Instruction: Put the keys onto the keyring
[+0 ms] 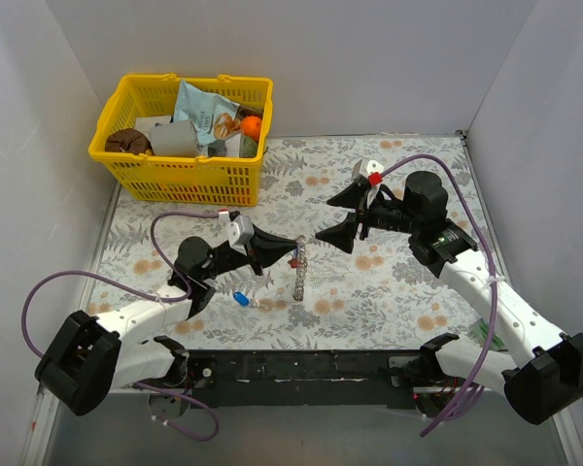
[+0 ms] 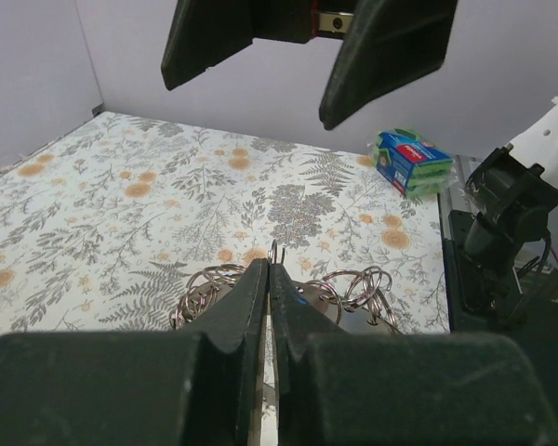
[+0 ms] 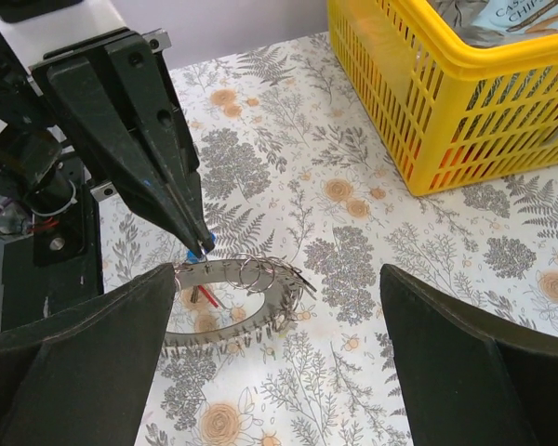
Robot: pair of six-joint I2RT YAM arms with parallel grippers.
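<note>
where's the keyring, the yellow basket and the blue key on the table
keyring (image 3: 225,336): right wrist view, on its near scalloped rim
yellow basket (image 1: 180,180): top external view, on its front wall
blue key (image 1: 240,298): top external view, on its blue cap

The jagged-rimmed silver keyring (image 1: 299,272) stands steeply tilted, hung with wire loops; a blue key (image 1: 241,299) lies nearby.

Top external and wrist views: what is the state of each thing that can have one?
left gripper: shut on the keyring's rim.
right gripper: open, holding nothing.
keyring: tipped up on edge, held by the left gripper.
blue key: lying loose, not on the keyring.
basket: upright, filled.
</note>
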